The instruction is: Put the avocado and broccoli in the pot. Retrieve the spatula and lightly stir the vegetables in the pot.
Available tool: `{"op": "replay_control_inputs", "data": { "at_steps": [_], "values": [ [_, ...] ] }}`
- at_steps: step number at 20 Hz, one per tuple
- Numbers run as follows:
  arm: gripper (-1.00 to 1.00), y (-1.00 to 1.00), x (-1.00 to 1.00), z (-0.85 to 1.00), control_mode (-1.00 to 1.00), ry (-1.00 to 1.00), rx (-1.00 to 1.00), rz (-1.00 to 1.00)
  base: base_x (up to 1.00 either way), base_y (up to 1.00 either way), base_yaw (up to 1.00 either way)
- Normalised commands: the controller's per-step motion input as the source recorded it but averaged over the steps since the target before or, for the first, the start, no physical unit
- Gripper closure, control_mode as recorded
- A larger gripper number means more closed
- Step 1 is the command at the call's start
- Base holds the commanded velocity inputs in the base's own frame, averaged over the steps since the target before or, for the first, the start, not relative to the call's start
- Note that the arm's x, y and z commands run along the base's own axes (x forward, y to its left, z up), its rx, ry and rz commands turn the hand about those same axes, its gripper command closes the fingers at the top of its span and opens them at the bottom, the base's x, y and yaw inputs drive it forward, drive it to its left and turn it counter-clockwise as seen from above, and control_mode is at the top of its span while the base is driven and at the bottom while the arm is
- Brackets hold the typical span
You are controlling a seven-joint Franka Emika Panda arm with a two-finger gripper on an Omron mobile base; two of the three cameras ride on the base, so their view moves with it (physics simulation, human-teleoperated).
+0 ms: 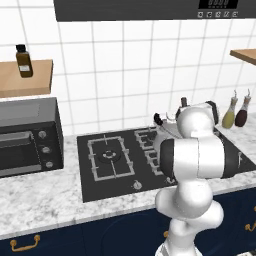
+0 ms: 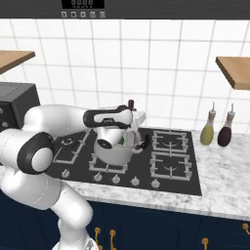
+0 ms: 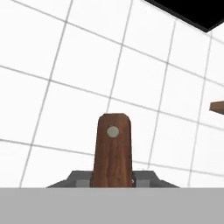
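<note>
Centre of the right base view: the gripper (image 2: 128, 122) was closed on the spatula (image 3: 112, 151), brown handle pointing up toward the tiled wall, long axis running down into the pot (image 2: 114, 151) directly beneath it.

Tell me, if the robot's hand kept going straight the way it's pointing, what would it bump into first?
Probably the white tiled wall. The gripper is shut on the brown wooden spatula handle, which sticks out ahead of the fingers, so its tip would likely touch the tiles first. How far away the wall is isn't clear.
</note>
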Motion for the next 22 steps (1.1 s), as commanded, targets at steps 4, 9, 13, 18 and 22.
{"op": "replay_control_inputs", "data": {
  "at_steps": [4,9,13,18,22],
  "values": [
    [1.00,0.98,0.16,-0.10,-1.00,-0.28,0.00,-0.05,0.00,0.00,0.00],
    [1.00,1.00,0.00,-0.69,-1.00,-0.25,-0.01,-0.03,0.00,0.00,0.00],
    [1.00,0.87,0.00,-0.84,-1.00,-0.12,0.00,-0.08,0.00,0.00,0.00],
    [1.00,0.63,0.00,-0.70,-1.00,-0.06,0.04,-0.09,0.00,0.00,0.00],
    [1.00,0.51,0.31,-0.48,-1.00,-0.13,0.10,-0.02,0.00,0.00,0.00]
  ]
}}
